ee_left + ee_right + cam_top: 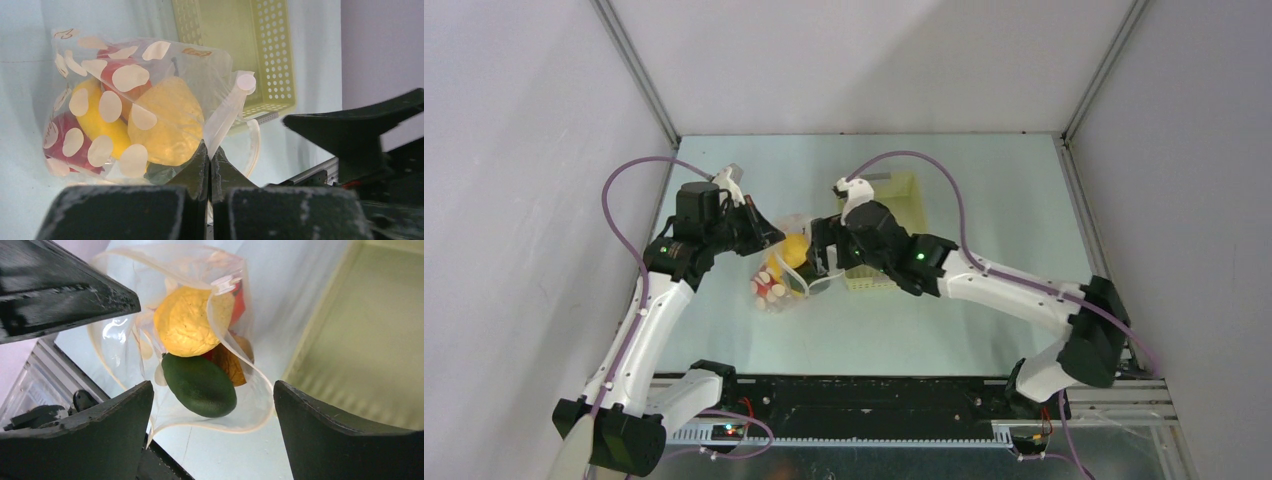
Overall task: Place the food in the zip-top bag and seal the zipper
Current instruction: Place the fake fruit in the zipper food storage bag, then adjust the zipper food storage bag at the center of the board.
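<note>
The zip-top bag (774,280) is looking clear, floppy and white-dotted, sitting between the arms just beside the basket (904,205). Yellow, red and dark green food (199,385) is bulging inside. The left gripper (209,159) is pinching its zipper (227,112), and the right gripper (212,390) is hanging with fingers spread wide.

The left arm (646,318) and the right arm (1009,288) have the same build: smooth white links joined by bulky black joint housings. A thin purple cable (608,200) runs along the left arm, and a second purple cable (951,188) runs along the right one. A small green light (664,250) glows on a black housing of the left arm, and another green light (917,256) on the right. The left gripper (209,156) has matte black fingers, rough and grey-speckled near the camera. The right gripper (211,385) has black wedge-shaped fingers (340,435) with flat, slightly dusty faces.
</note>
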Robot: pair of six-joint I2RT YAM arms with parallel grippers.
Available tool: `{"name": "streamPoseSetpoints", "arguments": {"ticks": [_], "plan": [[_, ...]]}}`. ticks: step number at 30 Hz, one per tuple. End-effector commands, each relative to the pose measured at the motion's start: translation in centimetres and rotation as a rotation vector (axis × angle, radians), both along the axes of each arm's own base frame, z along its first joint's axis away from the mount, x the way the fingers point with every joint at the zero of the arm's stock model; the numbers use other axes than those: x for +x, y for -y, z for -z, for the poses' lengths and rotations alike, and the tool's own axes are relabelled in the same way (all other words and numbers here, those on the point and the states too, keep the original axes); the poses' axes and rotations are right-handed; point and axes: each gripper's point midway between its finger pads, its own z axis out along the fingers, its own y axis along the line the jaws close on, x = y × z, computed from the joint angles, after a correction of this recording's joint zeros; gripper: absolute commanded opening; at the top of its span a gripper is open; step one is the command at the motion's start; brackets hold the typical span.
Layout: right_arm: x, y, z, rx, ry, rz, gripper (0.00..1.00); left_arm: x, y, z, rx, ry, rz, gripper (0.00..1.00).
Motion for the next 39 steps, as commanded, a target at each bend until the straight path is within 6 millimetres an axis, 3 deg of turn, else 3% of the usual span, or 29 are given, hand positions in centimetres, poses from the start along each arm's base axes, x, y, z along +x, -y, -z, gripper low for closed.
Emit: {"name": "streamPoseSetpoints", "arguments": {"ticks": [1,8,15,19,21,23,26,27,29,31,35,39], "plan": [[0.5,3.3,-4.3,0.063,0.100,0.101,0.95,0.3,0.0,-1.7,-0.011,0.059,0.009,0.00],[1.1,5.4,-1.6,0.050,0.020,0.127,0.93,0.3,0.0,-1.7,-0.012,0.059,0.010,0.00],[0.7,3.7,1.3,0.026,-0.046,0.064,0.87,0.4,-0.1,-1.5,-0.009,0.054,0.008,0.00],[1.0,3.0,4.0,-0.005,-0.100,0.076,0.84,0.4,-0.1,-1.5,-0.007,0.053,0.006,0.00],[0.9,2.8,4.6,-0.007,-0.120,0.076,0.79,0.4,-0.1,-1.4,-0.006,0.052,0.007,0.00],[0.7,2.5,4.7,-0.001,-0.127,0.072,0.74,0.5,-0.1,-1.4,-0.006,0.052,0.006,0.00],[0.4,1.9,4.2,0.022,-0.125,0.049,0.49,0.4,0.0,-1.4,-0.012,0.049,0.013,0.00],[0.3,1.7,3.8,0.038,-0.120,0.039,0.35,0.4,0.0,-1.4,-0.012,0.050,0.013,0.00],[0.0,1.3,3.2,0.062,-0.109,0.019,0.17,0.4,0.1,-1.5,-0.013,0.051,0.014,0.00],[-0.3,1.0,2.7,0.088,-0.108,0.001,0.06,0.4,0.1,-1.6,-0.016,0.054,0.018,0.00],[-0.7,0.7,1.4,0.120,-0.088,-0.034,0.00,0.2,0.1,-2.2,-0.019,0.075,0.018,0.00],[-1.0,1.2,-1.5,0.170,-0.033,-0.079,0.00,-0.4,-0.4,-2.5,-0.013,0.082,-0.011,0.00]]}}
